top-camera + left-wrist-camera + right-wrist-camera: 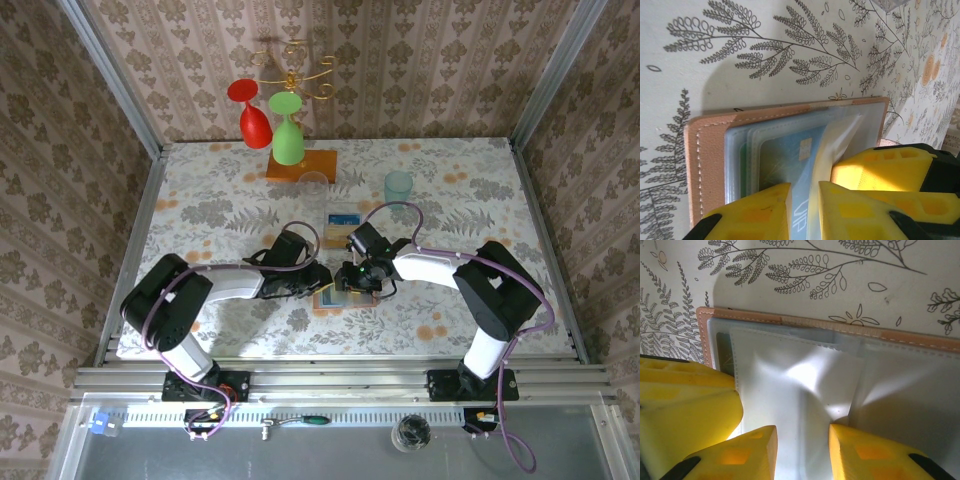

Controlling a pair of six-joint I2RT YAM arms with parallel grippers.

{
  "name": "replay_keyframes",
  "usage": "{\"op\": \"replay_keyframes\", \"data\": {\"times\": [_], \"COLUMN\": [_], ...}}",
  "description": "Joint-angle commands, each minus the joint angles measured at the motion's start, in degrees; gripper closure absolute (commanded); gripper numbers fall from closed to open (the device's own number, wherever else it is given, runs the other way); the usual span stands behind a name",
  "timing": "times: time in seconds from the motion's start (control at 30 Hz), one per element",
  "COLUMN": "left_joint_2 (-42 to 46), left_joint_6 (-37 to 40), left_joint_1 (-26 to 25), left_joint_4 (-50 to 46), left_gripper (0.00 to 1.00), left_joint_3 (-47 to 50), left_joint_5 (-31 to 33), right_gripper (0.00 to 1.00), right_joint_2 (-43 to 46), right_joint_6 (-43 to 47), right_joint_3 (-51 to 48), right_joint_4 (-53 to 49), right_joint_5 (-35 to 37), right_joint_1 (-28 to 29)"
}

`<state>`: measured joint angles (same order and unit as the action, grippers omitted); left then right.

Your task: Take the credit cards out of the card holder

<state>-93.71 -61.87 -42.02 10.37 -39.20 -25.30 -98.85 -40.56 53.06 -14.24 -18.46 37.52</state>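
The card holder (705, 160) lies open on the desk (765, 90), with the left pincer (805, 212) and right pincer (804, 455) each apart over its plastic sleeves (832, 145). You're mid-extraction, so next pinch the teal credit card (785, 160) and slide it out.

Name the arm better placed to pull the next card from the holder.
Left, probably: the left gripper straddles the teal card in its pocket, while the right gripper sits over a clear sleeve showing no card.

- Left arm (230, 281): extended low toward centre, wrist turned right.
- Left gripper (805, 195): fingers a narrow gap apart; grip not determinable.
- Right arm (432, 265): elbow out, forearm angled left.
- Right gripper (802, 437): fingers spread wider, close beside the left gripper.
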Motion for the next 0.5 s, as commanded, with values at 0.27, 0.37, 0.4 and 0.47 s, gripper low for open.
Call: {"op": "replay_keyframes", "data": {"times": [0.27,0.37,0.4,0.47], "left_joint_2": [0.5,1.0,1.3,1.5], "left_joint_6": [-1.2,-1.3,-1.4,-1.3], "left_joint_1": [-0.9,-1.4,-1.8,-2.4], "left_joint_4": [0.3,-1.1,-1.7,-2.9], "left_gripper": [0.79,0.79,0.79,0.79], "left_joint_3": [-2.0,-2.5,-2.7,-3.4], "left_joint_5": [-0.1,0.9,1.3,2.0], "right_gripper": [0.66,0.66,0.66,0.66], "right_joint_2": [5.9,7.6,8.3,9.5], "right_joint_6": [0.9,1.5,1.6,1.7], "right_joint_3": [-1.7,-2.2,-2.5,-3.3], "right_joint_4": [-2.4,-2.8,-2.8,-2.6], "right_joint_5": [0.8,1.0,0.9,0.7], "right_joint_1": [-0.8,-1.4,-1.6,-2.2]}}
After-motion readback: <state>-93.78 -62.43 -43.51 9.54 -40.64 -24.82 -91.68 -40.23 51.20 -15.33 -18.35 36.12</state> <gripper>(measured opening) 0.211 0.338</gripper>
